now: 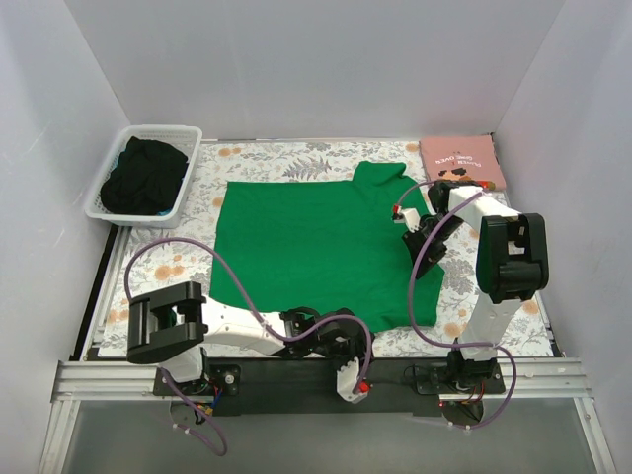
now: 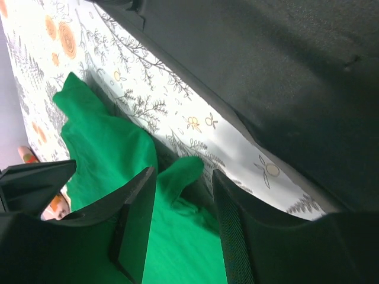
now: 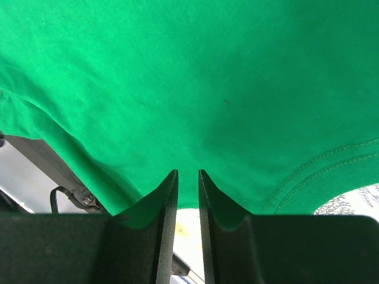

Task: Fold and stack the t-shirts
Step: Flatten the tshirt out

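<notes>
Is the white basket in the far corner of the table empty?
No, a heap of dark cloth lies inside the basket, filling most of it.

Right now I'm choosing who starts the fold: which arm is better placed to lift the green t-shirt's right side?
Right, probably: the right tool is at the right edge of the green t-shirt, fingers nearly together; the left tool sits open at its near edge.

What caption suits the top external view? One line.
Left gripper and right gripper at edges of the spread green t-shirt; pink t-shirt folded far right.
</notes>
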`<state>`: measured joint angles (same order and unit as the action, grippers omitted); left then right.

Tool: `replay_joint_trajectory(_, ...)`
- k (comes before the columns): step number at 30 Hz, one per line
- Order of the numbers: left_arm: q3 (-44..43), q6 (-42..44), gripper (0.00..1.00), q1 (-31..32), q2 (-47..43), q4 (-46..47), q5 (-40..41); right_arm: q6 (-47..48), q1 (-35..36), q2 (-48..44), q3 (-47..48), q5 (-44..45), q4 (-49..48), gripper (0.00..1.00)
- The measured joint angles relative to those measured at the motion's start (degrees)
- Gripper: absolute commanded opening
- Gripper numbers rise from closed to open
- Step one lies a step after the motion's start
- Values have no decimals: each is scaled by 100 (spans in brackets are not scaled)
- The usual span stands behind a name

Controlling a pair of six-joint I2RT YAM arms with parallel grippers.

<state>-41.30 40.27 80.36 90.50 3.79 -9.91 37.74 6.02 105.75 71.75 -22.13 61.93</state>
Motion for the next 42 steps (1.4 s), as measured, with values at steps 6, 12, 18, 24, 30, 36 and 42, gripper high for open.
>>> replay_joint_trajectory(6,0,442,39,2,485,431,13,11,-125,0,-120,-17,-55,26)
replay_joint_trajectory(12,-4,756,31,2,831,994,247,50,-302,0,-142,-46,-66,26)
replay_joint_trajectory(18,-57,743,6,2,1047,1178,481,133,-422,7,-236,-55,-83,25)
replay_joint_trajectory(24,-629,-118,0,0,1036,662,332,151,-452,7,-236,-55,-98,26)
replay_joint_trajectory(30,-1799,-1825,0,-175,619,-120,-361,151,-452,7,-236,-55,-98,25)
replay_joint_trajectory(36,-2227,-3355,0,-710,334,-529,-1303,151,-459,7,-238,-55,-98,25)
replay_joint_trajectory(42,-2406,-5191,0,-1836,737,-809,-2264,157,-568,-7,-238,-33,-96,25)
